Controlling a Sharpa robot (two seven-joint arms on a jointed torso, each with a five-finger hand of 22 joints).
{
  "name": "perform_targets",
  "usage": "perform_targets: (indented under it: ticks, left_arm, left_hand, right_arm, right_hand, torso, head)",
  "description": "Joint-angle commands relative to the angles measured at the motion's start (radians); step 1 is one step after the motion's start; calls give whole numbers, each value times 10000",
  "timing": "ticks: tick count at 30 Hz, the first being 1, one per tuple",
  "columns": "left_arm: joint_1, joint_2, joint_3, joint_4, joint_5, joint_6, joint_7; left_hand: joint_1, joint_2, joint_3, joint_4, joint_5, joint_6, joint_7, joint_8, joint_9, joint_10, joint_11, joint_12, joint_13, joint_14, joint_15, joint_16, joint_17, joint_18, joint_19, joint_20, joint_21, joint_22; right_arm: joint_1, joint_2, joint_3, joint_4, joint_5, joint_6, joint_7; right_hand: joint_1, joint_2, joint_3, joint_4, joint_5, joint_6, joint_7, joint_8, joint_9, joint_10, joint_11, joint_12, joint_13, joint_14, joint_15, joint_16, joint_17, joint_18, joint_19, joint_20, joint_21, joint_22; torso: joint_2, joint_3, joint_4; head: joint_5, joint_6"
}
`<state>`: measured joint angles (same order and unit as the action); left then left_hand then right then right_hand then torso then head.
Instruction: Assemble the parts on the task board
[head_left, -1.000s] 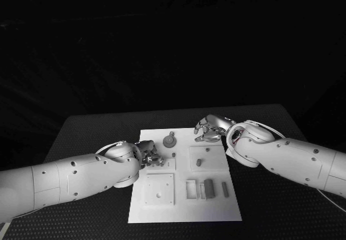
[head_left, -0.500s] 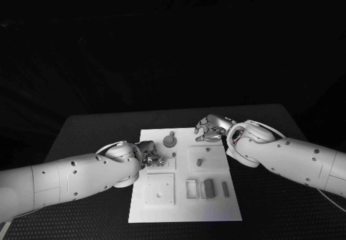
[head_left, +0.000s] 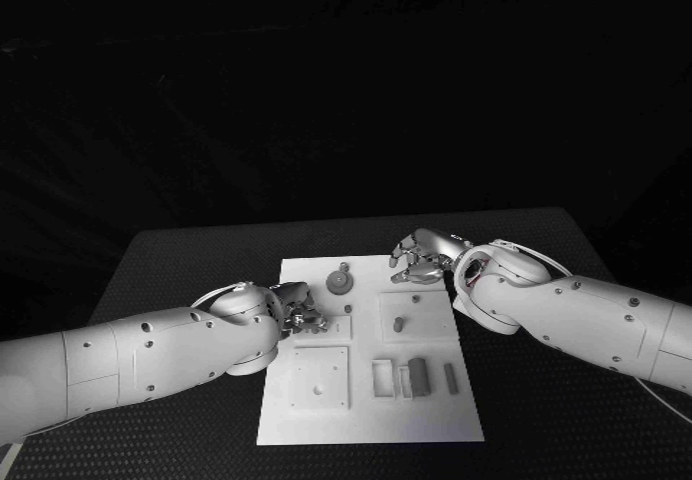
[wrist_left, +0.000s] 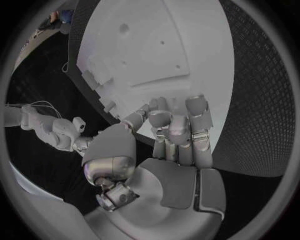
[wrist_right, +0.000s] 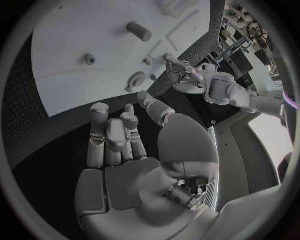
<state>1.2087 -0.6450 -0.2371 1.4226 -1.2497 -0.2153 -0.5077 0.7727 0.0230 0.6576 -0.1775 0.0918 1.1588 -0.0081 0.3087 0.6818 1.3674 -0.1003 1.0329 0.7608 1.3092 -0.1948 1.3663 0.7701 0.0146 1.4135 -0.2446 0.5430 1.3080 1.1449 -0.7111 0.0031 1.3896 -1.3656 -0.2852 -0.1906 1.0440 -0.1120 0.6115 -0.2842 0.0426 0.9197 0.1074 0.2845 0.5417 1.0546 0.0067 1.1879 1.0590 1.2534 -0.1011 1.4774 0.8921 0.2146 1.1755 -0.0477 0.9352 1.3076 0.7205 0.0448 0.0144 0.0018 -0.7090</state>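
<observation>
Head view: black table (head_left: 188, 260) surrounds task board (head_left: 433, 420).

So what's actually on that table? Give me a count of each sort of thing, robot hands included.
White board: 1
Robot hands: 2, left hand, right hand
Loose grey parts that I can make out on the board: 6, a round part, a short peg, two small pieces, a block, a thin bar
Total: 9
</observation>
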Motion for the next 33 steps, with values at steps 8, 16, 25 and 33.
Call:
perform_targets:
  ticks: [8,16,25,33]
  left_arm:
    - [-31,1,-18,-5,92,121,-98]
    - [-31,3,-18,-24,114,113,-107]
    - [-31,12,-18,-37,134,29,-102]
    - [-31,16,-18,-41,159,-55,-85]
  left_hand:
    - [158,43,264,-267,-422,194,210,-67,-23,-77,5,62,-40,-38,-76,67,-86,66,-10,112,-82,163]
    - [-301,-753,-409,-218,-428,43,263,-156,-20,-104,54,80,-43,-59,-31,86,-140,90,-15,101,-105,158]
    - [-541,-1378,-683,20,-434,16,257,-185,0,-124,47,81,-54,-75,-40,94,-192,124,-16,80,-158,131]
    - [-698,-1439,-1197,-14,-423,-5,249,-211,39,-148,38,98,-54,-101,-51,135,-239,146,-33,73,-201,140]
  right_arm:
    - [-5,-3,4,1,-22,87,30]
    - [-5,-4,4,6,-22,102,26]
    - [-5,-5,4,-2,-22,103,17]
    - [-5,-7,4,3,-22,108,13]
  right_hand:
    - [-107,-8,41,1,62,206,121,-40,-6,-74,2,44,-21,-61,-7,-40,-11,472,56,-30,-51,97]
    - [-114,-20,39,1,62,206,121,-43,-6,-77,3,47,-30,-62,-6,-42,-12,472,55,-29,-54,98]
    - [-117,-22,39,4,62,207,121,-44,-6,-79,3,49,-36,-62,-6,-43,-13,472,55,-29,-56,98]
    - [-115,-17,43,4,62,208,121,-45,-5,-81,3,52,-41,-61,-6,-43,-13,472,58,-30,-56,99]
  torso:
    - [2,-1,-3]
    - [-3,2,2]
    - [-1,6,-10]
    - [-6,7,-3]
  head:
    - [2,17]
    - [1,9]
    - [5,29]
    - [5,37]
